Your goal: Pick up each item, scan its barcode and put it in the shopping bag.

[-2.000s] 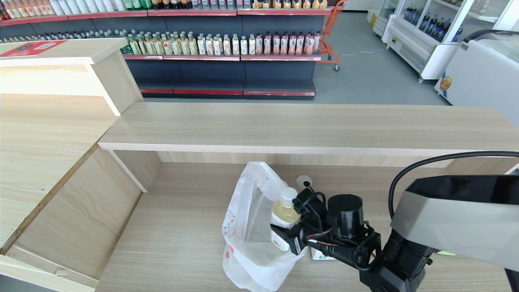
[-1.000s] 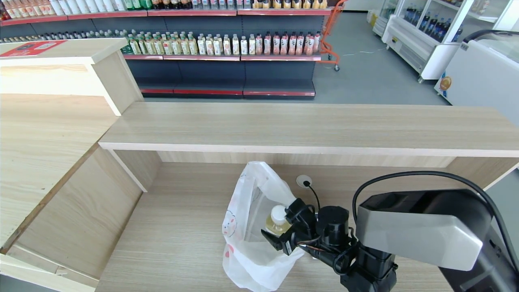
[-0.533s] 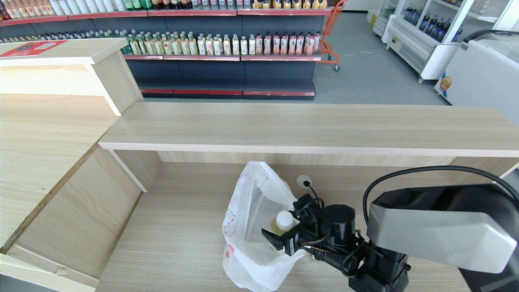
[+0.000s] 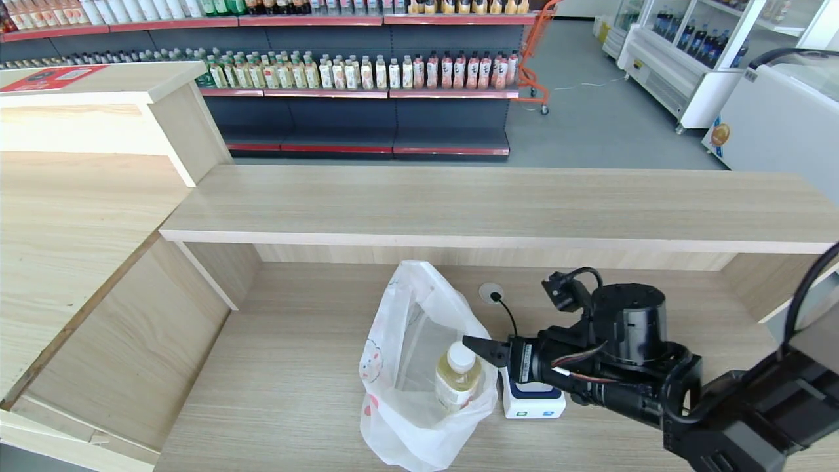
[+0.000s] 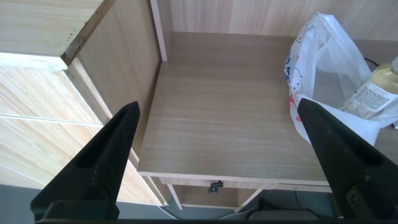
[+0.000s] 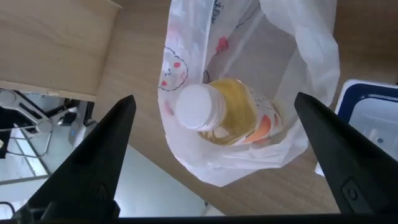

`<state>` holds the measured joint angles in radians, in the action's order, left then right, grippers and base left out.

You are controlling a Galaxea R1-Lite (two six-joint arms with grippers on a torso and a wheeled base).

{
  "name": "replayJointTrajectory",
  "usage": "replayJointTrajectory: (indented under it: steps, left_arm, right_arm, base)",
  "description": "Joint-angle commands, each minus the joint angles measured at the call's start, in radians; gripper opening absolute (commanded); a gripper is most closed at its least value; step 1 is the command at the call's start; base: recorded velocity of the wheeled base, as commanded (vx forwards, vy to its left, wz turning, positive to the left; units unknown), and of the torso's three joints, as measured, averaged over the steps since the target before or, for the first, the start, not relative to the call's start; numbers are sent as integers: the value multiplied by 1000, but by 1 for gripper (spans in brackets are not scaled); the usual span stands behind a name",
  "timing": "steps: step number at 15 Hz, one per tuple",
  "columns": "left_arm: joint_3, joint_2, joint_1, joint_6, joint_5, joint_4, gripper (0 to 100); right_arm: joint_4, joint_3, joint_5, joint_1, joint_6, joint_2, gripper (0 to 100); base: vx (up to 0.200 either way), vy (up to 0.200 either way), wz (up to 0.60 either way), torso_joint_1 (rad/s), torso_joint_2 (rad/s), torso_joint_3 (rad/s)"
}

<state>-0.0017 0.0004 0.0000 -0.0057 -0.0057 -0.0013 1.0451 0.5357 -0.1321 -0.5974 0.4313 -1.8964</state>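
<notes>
Right pincer [image 4: 484, 350], released, has drawn back; bottle [image 4: 457, 379] apparently stands in shopping bag [image 4: 392, 341].

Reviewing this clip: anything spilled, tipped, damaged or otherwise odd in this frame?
Nothing stands out. The bottle stands capped inside the shopping bag, no liquid shows on the counter, the scanner sits flat beside the bag, and the right gripper hovers near the bottle, jaws open.

**Pale tones on light wood**

The shopping bag [image 4: 393, 367] is translucent white with small pink and red cartoon prints. The bottle [image 4: 457, 383] shows pale yellow liquid under a white cap. The scanner [image 4: 532, 401] is white, topped blue. The surface [image 4: 288, 380] is light wood grain.
</notes>
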Motion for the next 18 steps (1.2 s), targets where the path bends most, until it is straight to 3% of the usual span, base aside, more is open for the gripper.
replayJointTrajectory:
  steps: [1, 3, 5, 6, 13, 18]
  left_arm:
    - [0, 0, 0, 0, 0, 0, 100]
    - [0, 0, 0, 0, 0, 0, 100]
    - [0, 0, 0, 0, 0, 0, 100]
    - [0, 0, 0, 0, 0, 0, 100]
    - [0, 0, 0, -2, 0, 0, 100]
    - [0, 0, 0, 0, 0, 0, 100]
  right_arm:
    - [-258, -77, -4, 45, -11, 434, 100]
    - [-686, -20, 3, 212, -209, 706, 100]
    - [-1053, 102, -4, 390, -249, 862, 100]
    - [-1136, 122, -7, 421, -246, 913, 100]
    - [-1228, 75, -1, 469, -220, 1047, 100]
    - [-1234, 61, 0, 544, -220, 1020, 100]
  base:
    - [0, 0, 0, 0, 0, 0]
    - [0, 0, 0, 0, 0, 0]
    - [0, 0, 0, 0, 0, 0]
    - [0, 0, 0, 0, 0, 0]
    - [0, 0, 0, 0, 0, 0]
    - [-200, 0, 0, 3, 5, 2]
